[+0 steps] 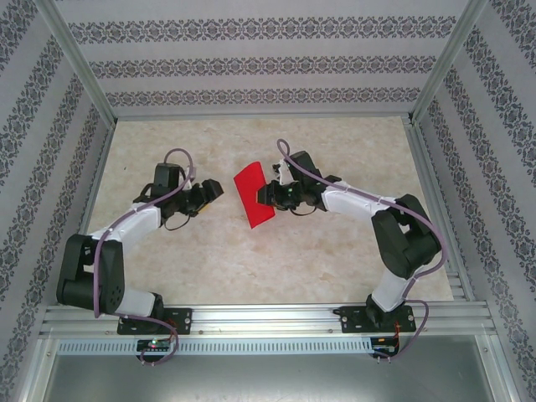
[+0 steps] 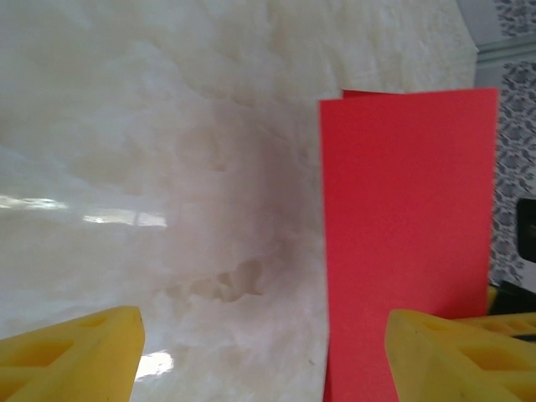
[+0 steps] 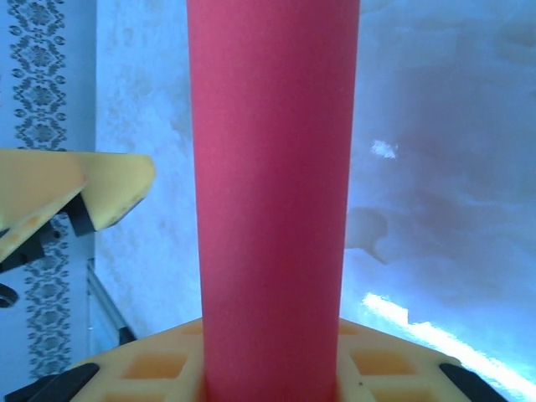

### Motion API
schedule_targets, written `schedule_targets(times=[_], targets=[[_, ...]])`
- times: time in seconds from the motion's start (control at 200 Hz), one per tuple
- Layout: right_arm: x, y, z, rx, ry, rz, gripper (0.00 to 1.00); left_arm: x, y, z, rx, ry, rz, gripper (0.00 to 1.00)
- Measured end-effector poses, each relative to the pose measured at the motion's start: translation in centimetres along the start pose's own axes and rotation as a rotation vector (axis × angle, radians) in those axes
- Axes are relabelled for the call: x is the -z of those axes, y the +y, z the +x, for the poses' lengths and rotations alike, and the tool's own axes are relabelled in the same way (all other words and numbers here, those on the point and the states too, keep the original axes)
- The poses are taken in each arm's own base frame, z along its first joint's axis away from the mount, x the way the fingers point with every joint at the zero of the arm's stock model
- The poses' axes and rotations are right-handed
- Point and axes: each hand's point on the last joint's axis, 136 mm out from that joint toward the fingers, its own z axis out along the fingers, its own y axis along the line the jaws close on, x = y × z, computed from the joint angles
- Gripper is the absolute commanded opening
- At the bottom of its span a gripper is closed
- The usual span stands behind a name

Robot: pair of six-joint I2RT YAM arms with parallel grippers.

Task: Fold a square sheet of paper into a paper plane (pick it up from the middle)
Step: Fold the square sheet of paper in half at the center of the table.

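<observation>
The square sheet of paper (image 1: pixel 251 198) is bright red, folded over into a narrow strip and held up off the marble table. My right gripper (image 1: pixel 268 194) is shut on its right side. In the right wrist view the sheet (image 3: pixel 272 167) rises as a bowed red band from between my yellow fingers (image 3: pixel 394 368). My left gripper (image 1: pixel 211 191) stands open just left of the sheet, not touching it. In the left wrist view the sheet (image 2: pixel 406 226) hangs ahead on the right, its left edge inside the gap of the left gripper (image 2: pixel 264 360). No paper plane shape is visible.
The marble tabletop (image 1: pixel 218 260) is fenced by aluminium rails (image 1: pixel 251 316) and patterned walls. A yellow finger (image 3: pixel 84 188) of the left gripper shows left of the sheet in the right wrist view.
</observation>
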Motion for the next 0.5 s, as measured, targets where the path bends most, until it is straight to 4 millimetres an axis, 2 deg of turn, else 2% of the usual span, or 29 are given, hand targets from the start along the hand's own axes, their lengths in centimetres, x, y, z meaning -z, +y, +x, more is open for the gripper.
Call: schedule_targets(times=[0.205,0.395,0.5], targets=[[-1.0,-0.9,0.5,-0.078,0.018,-0.058,0.36,-2.7,-1.5,2.2,0.029,0.066,0.086,0.75],[-0.7,-1.3,0.1,-0.139,0.008,-0.117,0.36,-4.5,-2.6,3.3,0.056,0.112,0.138,0.67],[-0.4,-1.2,-0.1,-0.162,0.000,-0.154,0.36,-5.4,-3.2,3.6,0.066,0.135,0.159,0.58]])
